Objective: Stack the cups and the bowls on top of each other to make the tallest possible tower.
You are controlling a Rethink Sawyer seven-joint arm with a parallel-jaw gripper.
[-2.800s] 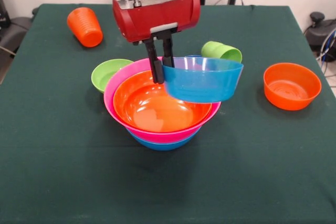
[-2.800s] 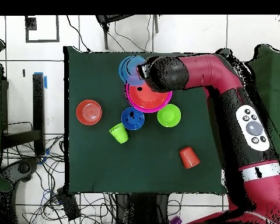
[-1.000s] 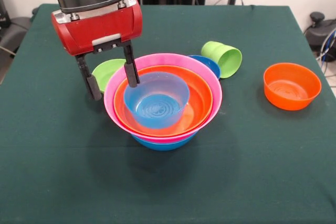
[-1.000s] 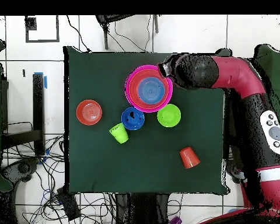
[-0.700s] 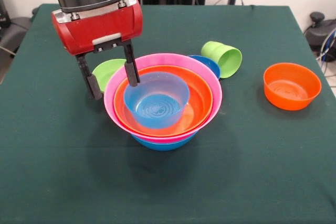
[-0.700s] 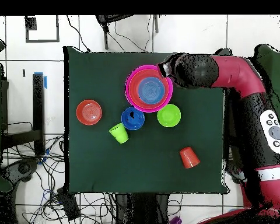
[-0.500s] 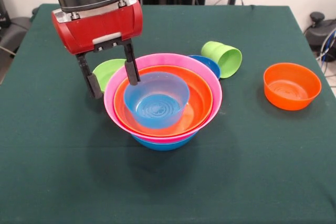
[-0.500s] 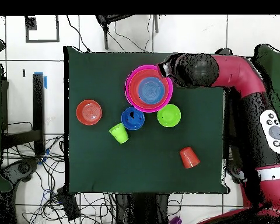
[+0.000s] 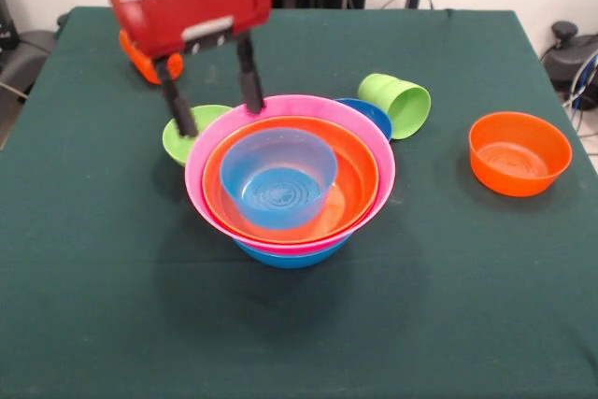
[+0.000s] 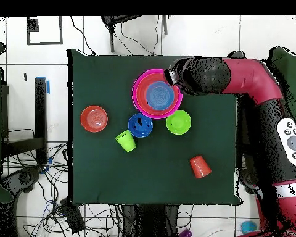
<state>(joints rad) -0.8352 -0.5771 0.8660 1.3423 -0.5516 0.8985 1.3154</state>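
**Gripper lifts clear of the bowl stack**

Up has gone the gripper (image 9: 213,109) since a second ago: its fingers, which then reached down beside the small blue bowl (image 9: 278,178), now hang higher, with the tips at about the pink rim's far left edge. Nothing else on the table has shifted. Its two dark fingers (image 9: 177,105) stand spread apart with nothing between them, one outside the stack over the little green bowl (image 9: 179,135), the other just above the pink rim.

On the green cloth of the table (image 9: 448,287) the tower (image 9: 290,179) sits a little left of centre in the front view: a wide blue bowl (image 9: 291,255) at the bottom, a pink bowl (image 9: 383,175) in it, an orange bowl (image 9: 360,179) in that, and the small blue bowl innermost, upright. Just behind the stack to the right peeks another small blue bowl (image 9: 374,115), and beside it the green cup (image 9: 396,103) lies tipped on its side, mouth toward the right. An orange bowl (image 9: 519,152) stands alone, well apart on the right. Behind the red gripper body, part of the orange cup (image 9: 140,58) shows; from overhead it (image 10: 200,166) lies alone, on its side, nearer the robot's base
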